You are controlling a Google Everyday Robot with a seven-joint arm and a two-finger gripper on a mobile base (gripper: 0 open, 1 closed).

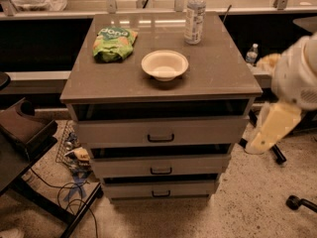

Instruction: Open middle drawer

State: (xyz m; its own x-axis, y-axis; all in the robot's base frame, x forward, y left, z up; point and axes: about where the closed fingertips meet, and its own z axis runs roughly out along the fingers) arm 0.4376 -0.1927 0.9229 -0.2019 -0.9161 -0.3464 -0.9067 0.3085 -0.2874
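Observation:
A grey cabinet holds three stacked drawers. The middle drawer is a shallow grey front with a small black bar handle at its centre, and it looks shut. The taller top drawer sits above it and the smallest bottom drawer below it. My gripper shows as the cream end of the white arm, hanging in the air to the right of the cabinet at the height of the top drawer. It is apart from all the handles.
On the cabinet top stand a white bowl, a green snack bag and a water bottle. A dark chair and cables lie at the left. A small bottle and a chair wheel are at the right.

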